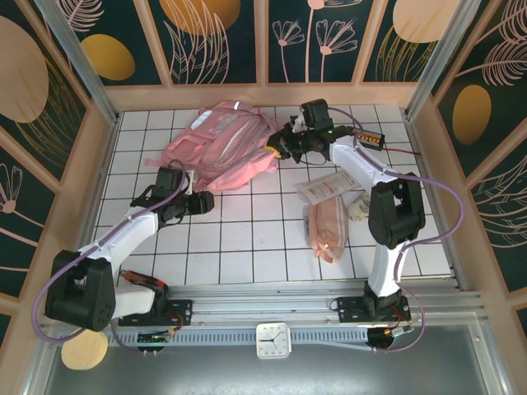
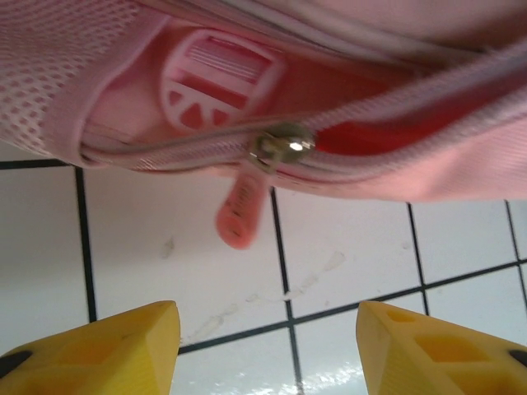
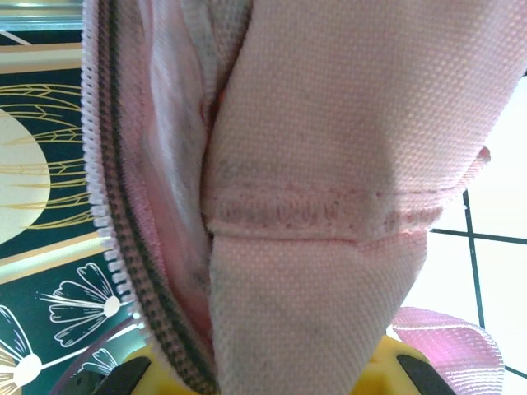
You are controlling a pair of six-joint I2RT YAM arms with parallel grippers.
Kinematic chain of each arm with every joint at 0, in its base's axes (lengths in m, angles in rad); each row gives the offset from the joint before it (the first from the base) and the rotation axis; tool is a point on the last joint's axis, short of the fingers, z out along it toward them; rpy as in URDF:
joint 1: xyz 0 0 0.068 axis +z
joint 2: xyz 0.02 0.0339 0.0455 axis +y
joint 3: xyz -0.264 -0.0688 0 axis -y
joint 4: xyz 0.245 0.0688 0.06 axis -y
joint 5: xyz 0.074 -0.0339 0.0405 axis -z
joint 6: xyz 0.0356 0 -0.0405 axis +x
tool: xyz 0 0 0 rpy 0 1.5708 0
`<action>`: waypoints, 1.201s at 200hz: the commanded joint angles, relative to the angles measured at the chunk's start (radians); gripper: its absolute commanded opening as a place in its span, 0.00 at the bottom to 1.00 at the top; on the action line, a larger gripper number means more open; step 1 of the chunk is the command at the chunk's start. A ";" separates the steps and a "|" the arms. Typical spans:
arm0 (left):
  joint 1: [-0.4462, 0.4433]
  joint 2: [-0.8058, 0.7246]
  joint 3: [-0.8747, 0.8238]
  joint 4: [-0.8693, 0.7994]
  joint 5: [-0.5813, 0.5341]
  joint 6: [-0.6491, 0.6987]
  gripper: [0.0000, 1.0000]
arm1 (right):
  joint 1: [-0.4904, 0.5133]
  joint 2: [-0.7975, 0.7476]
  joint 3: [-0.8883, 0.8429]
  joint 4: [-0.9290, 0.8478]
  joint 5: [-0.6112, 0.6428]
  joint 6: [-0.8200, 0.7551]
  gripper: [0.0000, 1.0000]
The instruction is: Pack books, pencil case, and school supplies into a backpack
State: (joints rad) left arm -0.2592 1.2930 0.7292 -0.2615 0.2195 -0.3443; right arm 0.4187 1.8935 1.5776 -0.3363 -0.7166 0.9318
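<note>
Lying down, the backpack [image 1: 216, 146] stretches left-right.

- One large soft pink fabric backpack [image 1: 216, 146], far left.
- One oblong pale-pink soft pouch [image 1: 327, 224], near right.
- One flat clear-and-white packet [image 1: 328, 188].
- One small black box with orange dots [image 1: 368, 138].
- One white square clock [image 1: 272, 340].
- Two grippers of mine: left gripper [image 1: 210, 202], right gripper [image 1: 273, 150].

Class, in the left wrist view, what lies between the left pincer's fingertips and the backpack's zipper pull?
Bare white tabletop with dark grid lines. The left pincer stands open short of the pink zipper pull on the backpack; the left wrist view shows this.
</note>
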 commanded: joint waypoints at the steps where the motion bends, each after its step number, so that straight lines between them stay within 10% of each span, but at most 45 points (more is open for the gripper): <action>1: 0.015 0.042 0.043 0.024 -0.015 0.066 0.59 | -0.003 -0.070 0.068 0.088 -0.043 0.025 0.00; 65: 0.021 0.150 0.137 0.027 0.020 0.117 0.45 | 0.005 -0.066 0.081 0.102 -0.041 0.050 0.00; 122: 0.024 0.178 0.187 0.009 0.045 0.120 0.00 | 0.011 -0.069 0.056 0.118 -0.028 0.061 0.00; 240: 0.026 0.072 0.237 -0.160 0.465 -0.038 0.00 | 0.107 -0.030 -0.131 0.201 0.170 -0.115 0.00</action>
State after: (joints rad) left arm -0.2081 1.4124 0.9112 -0.3958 0.4477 -0.3462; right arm 0.4618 1.8828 1.5055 -0.2794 -0.6140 0.9085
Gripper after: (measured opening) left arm 0.058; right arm 0.132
